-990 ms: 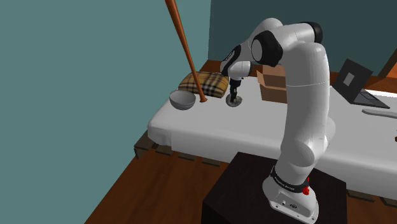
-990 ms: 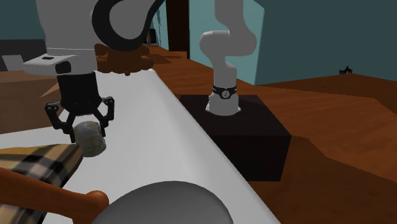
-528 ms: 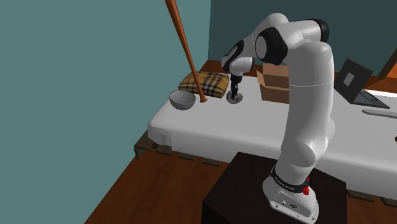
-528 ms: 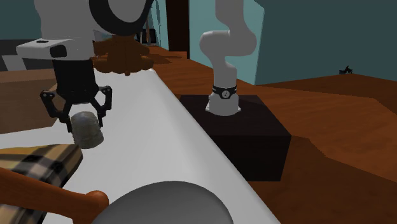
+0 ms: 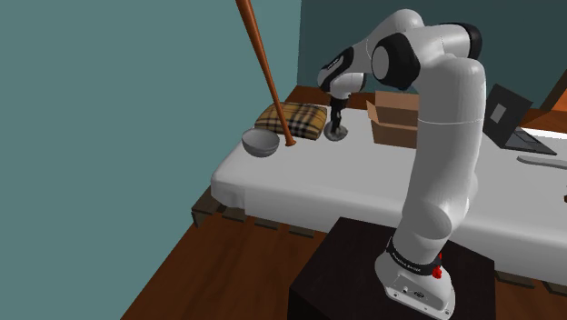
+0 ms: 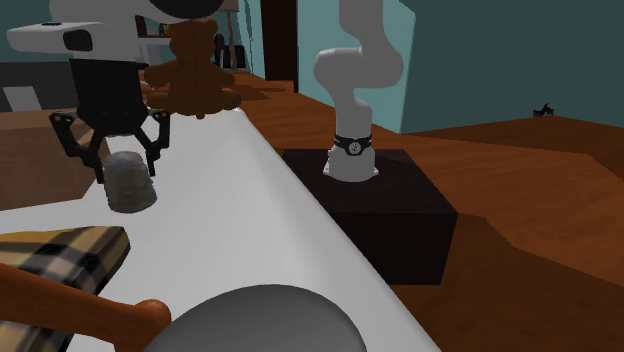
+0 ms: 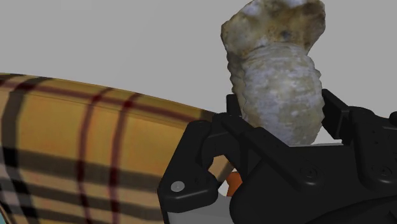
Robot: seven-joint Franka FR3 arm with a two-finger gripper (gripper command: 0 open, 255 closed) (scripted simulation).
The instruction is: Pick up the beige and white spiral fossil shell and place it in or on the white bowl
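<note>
Grasp done w/ our gripper (image 6: 125, 165) clamped on fossil shell (image 6: 130, 192); we've yet to carry it to bowl (image 5: 260, 143) nr bed (image 5: 363, 177) corner.

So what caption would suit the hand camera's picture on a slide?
Black gripper clasping a ribbed grey-beige fossil shell, beside a tan plaid cushion.

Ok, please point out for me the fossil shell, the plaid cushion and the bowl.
fossil shell (image 7: 280, 95), wrist view, its ridged middle.
plaid cushion (image 5: 305, 118), shoulder view, its top face.
bowl (image 5: 259, 149), shoulder view, its outer wall.
</note>
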